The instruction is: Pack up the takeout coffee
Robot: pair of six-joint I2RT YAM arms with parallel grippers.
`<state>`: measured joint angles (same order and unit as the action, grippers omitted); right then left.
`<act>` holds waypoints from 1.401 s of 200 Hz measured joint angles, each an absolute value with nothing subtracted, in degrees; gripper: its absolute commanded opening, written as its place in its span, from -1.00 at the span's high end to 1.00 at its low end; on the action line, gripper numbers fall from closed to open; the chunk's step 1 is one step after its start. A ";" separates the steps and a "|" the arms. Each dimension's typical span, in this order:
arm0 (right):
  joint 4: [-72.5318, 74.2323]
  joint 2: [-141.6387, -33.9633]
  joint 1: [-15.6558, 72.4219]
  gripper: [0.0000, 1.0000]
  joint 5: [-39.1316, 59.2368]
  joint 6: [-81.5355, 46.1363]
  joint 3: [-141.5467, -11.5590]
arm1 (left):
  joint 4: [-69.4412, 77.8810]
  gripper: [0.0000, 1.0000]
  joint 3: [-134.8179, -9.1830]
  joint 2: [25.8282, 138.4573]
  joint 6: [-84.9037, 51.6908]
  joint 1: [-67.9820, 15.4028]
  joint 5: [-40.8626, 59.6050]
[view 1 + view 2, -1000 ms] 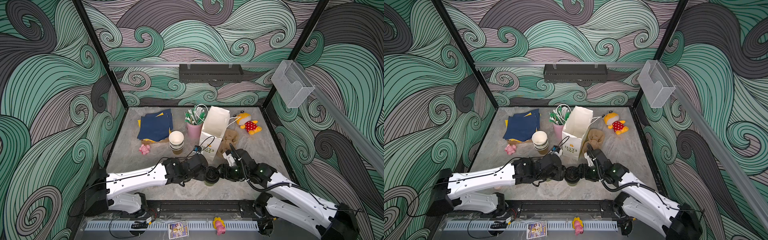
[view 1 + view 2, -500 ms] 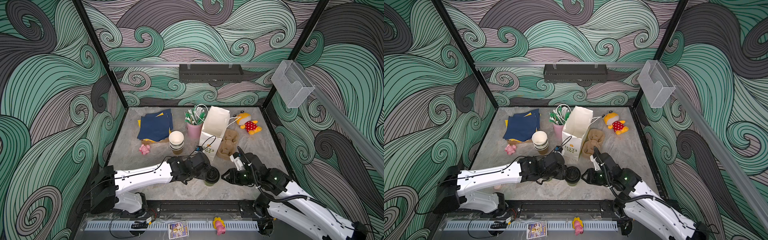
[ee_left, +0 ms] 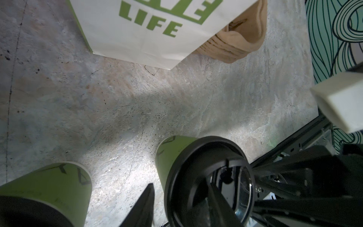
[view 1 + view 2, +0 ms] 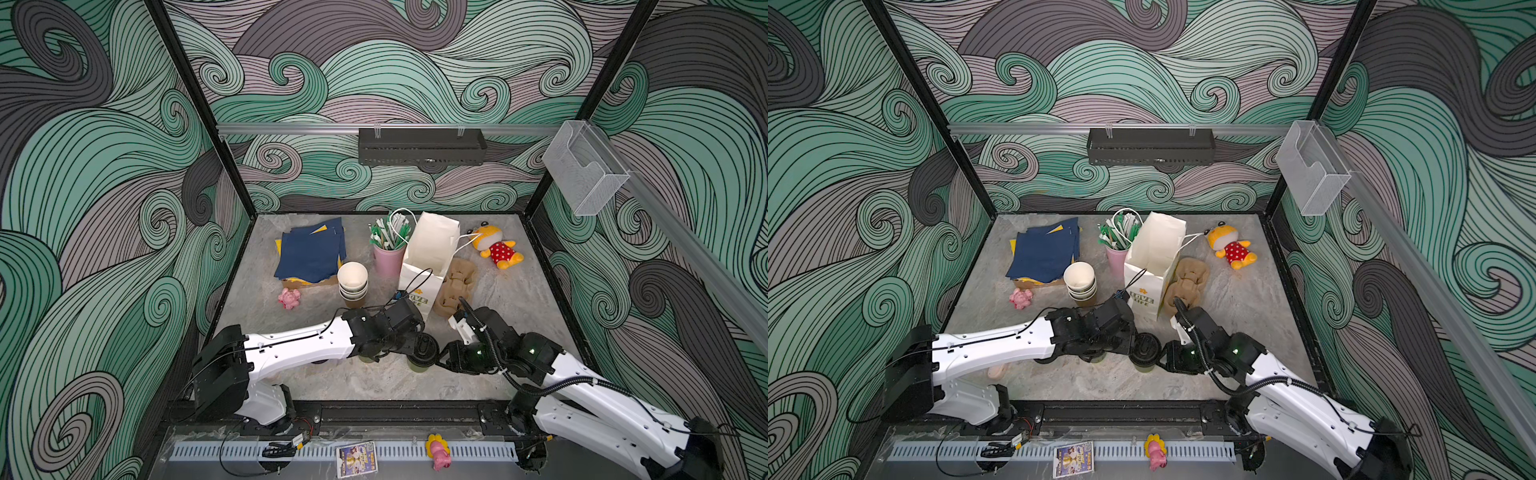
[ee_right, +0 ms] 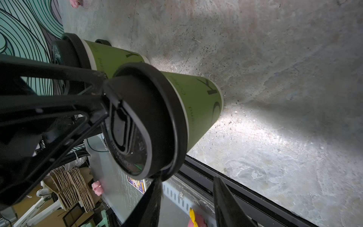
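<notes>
Left hand (image 3: 180, 204) half-open astride cup (image 3: 172, 149) lid (image 5: 145, 121) rim, grip unclear, likely pressing it shut; right hand (image 5: 186, 180) part-open, empty, beside cup, probably to steady it before bagging.

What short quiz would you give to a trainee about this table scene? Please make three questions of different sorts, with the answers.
1. True or false: the white paper bag lies flat on the table.
2. Short answer: what stands in the pink cup?
3. Choose one: where are the two lidded green cups? A, inside the bag. B, upright on the table. C, in a brown carrier.

Key:
1. False; it stands upright and open.
2. Green-white straws.
3. B.
</notes>
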<state>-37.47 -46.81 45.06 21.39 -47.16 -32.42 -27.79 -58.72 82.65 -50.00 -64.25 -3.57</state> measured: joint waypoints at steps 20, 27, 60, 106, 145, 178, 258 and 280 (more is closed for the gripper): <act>-36.45 -46.92 45.06 0.10 21.41 -47.20 -32.08 | -27.66 0.21 -58.72 82.70 -50.15 -64.12 -3.14; -36.21 -46.92 45.06 0.10 21.43 -47.27 -31.88 | -27.57 0.23 -58.72 82.70 -50.22 -64.12 -2.98; -35.09 -46.78 45.12 0.10 21.45 -47.81 -31.07 | -27.38 0.28 -58.70 82.72 -50.61 -64.03 -2.50; -34.61 -47.68 45.30 0.10 21.45 -48.03 -31.07 | -26.28 0.31 -58.08 82.72 -51.22 -64.03 -2.28; -34.65 -49.06 45.69 0.11 21.45 -48.01 -31.75 | -25.36 0.33 -57.52 82.56 -51.64 -63.92 -2.35; -35.05 -48.95 46.02 0.10 21.41 -47.99 -32.29 | -24.99 0.34 -57.17 82.28 -51.70 -63.88 -2.37; -34.37 -41.41 44.53 0.34 13.63 -50.81 -34.37 | -24.86 0.32 -57.17 82.24 -51.66 -63.90 -1.65; -33.32 -43.97 44.31 0.44 10.98 -52.18 -34.37 | -24.86 0.33 -57.17 82.21 -51.64 -63.90 -1.58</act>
